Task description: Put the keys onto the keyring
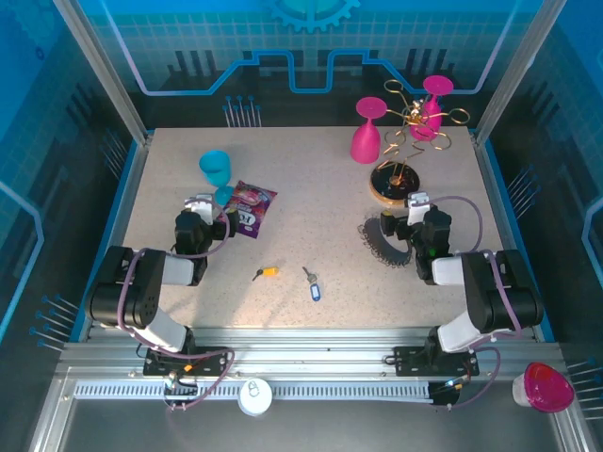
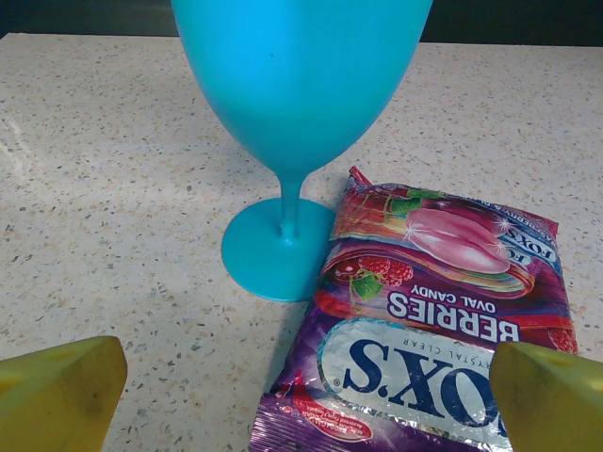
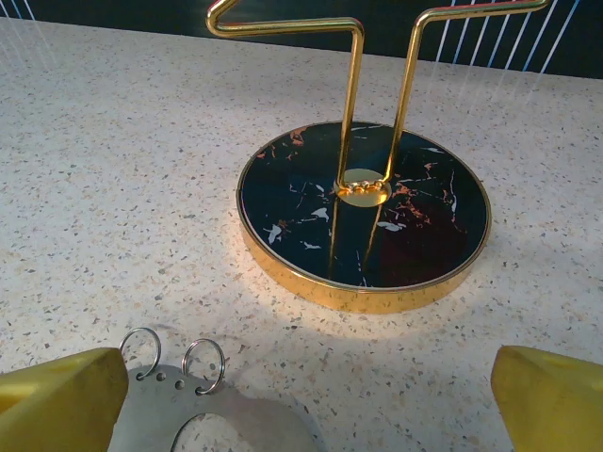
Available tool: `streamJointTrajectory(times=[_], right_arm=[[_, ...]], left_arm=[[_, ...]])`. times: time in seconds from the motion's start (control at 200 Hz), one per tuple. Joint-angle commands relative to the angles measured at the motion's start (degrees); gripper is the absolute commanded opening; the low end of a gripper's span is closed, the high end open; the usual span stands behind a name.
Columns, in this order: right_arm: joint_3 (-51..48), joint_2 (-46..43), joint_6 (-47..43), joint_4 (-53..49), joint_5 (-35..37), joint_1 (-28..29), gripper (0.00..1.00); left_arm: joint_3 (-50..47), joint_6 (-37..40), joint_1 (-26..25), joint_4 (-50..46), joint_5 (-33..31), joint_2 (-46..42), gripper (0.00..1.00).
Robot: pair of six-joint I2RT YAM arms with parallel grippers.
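Left gripper (image 1: 207,202), left of centre in the overhead view: jaws spread wide, nothing between them. In its wrist view the left gripper (image 2: 301,410) shows its two yellow fingers (image 2: 58,395) in the bottom corners, well apart, above the table. Directly ahead of it is a purple candy bag (image 2: 424,311) lying flat. Beyond the bag stands a blue goblet (image 2: 292,94), upright, and the bag's left edge reaches the rim of its foot. Overhead, the blue goblet (image 1: 215,169) sits upper left on the table (image 1: 330,179), with the candy bag (image 1: 251,207) just to its lower right. Right gripper (image 1: 407,215), right of centre: jaws also wide apart, empty. In the wrist view of the right gripper (image 3: 301,414), the keyring (image 3: 151,410) comes in at the bottom left, a flat metal piece with small wire rings on its edge, next to the left finger; contact not discernible. Ahead stands a gold wire rack (image 3: 363,217) on a round dark base. Overhead, the keyring (image 1: 382,247) lies flat just lower left of the right gripper, with the gold wire rack (image 1: 396,184) above it and two pink goblets (image 1: 367,134) by the rack. The keys lie bottom centre, between the arms: the yellow-headed key (image 1: 268,273) to the left, the blue-tagged key (image 1: 314,287) to the right, apart from each other and well apart from the keyring.
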Motion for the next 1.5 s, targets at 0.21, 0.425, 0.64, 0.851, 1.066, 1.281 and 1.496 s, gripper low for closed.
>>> streamJointTrajectory(times=[0.21, 0.425, 0.64, 0.851, 1.066, 1.281, 1.496], right_arm=[[1.1, 0.45, -0.17, 0.21, -0.39, 0.09, 1.0], [0.84, 0.45, 0.19, 0.64, -1.5, -0.52, 1.0], [0.75, 0.38, 0.41, 0.75, -2.2, -0.89, 1.0], [0.83, 0.45, 0.26, 0.65, -1.95, -0.83, 1.0], [0.83, 0.36, 0.25, 0.56, -2.07, -0.85, 1.0], [-3.16, -10.29, -0.87, -0.73, 0.26, 0.74, 1.0], [1.5, -29.99, 7.74, -31.36, 5.57, 0.76, 1.0]], left_arm=[[0.34, -0.28, 0.53, 0.2, 1.37, -0.84, 0.99], [0.4, -1.31, 0.6, 0.16, -1.49, -0.81, 0.99], [0.45, -1.34, 0.62, 0.11, -1.49, -0.77, 0.99], [0.44, -1.61, 1.07, 0.11, -0.44, -0.81, 0.99], [0.45, -1.56, 1.07, 0.16, -0.4, -0.88, 0.99], [-4.44, -2.66, 1.06, 2.55, -3.4, -8.25, 0.99], [-2.58, -4.05, 1.12, -14.64, -5.33, -24.77, 0.99]])
